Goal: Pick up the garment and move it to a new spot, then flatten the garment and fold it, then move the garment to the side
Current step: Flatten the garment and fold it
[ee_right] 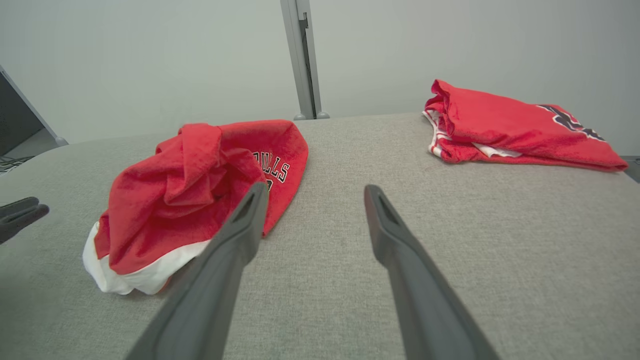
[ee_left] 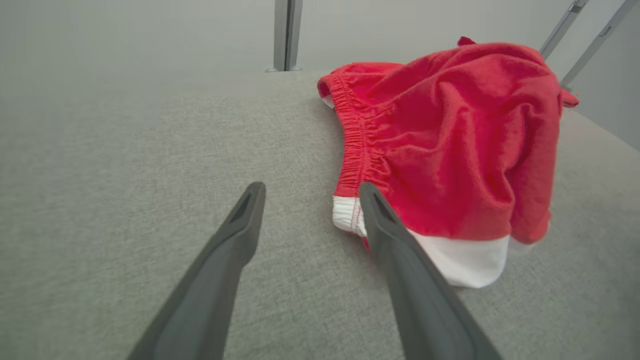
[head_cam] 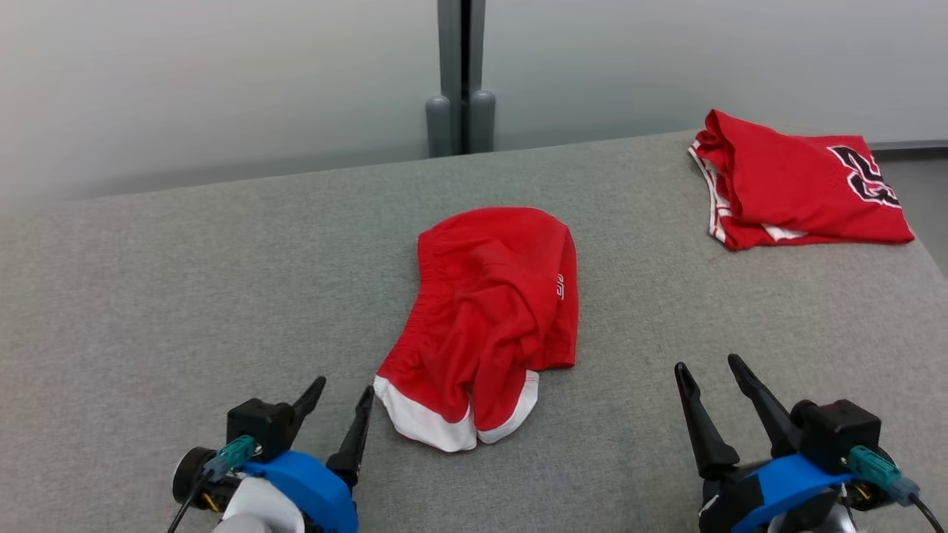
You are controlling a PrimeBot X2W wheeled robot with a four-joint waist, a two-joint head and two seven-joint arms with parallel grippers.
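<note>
Garment lies crumpled mid-surface, white hem toward the robot. Grey woven surface has a wide open stretch on the left. Its far edge runs along the pale wall. The far right corner holds a folded red jersey. Left gripper is spread, gripping nothing, inner finger just beside the hem. Right gripper is spread, gripping nothing, apart from the cloth. Jersey print is cut off by its fold, and the garment's lettering is partly buried in creases. Waistband is gathered elastic.
</note>
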